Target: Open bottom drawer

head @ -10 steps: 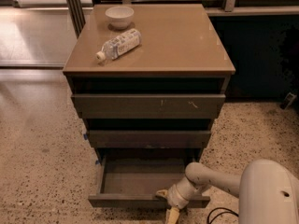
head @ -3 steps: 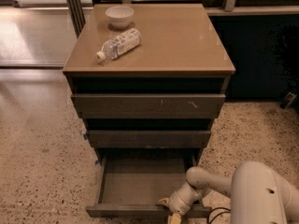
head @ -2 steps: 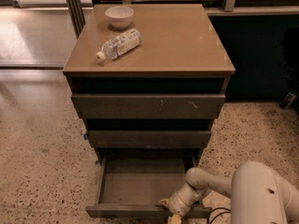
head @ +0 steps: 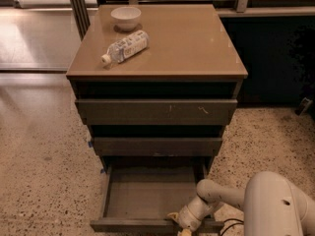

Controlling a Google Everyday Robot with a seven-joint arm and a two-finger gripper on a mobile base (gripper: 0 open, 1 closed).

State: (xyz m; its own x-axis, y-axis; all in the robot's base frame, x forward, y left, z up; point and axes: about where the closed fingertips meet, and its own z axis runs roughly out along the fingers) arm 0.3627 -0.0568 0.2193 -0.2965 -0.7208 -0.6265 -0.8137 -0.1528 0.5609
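The bottom drawer [head: 147, 196] stands well out of the cabinet [head: 197, 43] at floor level, its shallow tray bare and its flat front nearest the camera. The gripper [head: 181, 224] sits low at that front edge, right of centre, touching or just over the rim; it is open. The pale arm [head: 224, 195] reaches to it from the lower right. Above, the middle drawer [head: 157, 145] and the top drawer [head: 156, 112], which bears pale scratches, are in. On the cabinet top lie a white bowl [head: 126, 17] at the back left and a bottle [head: 124, 46] on its side near it.
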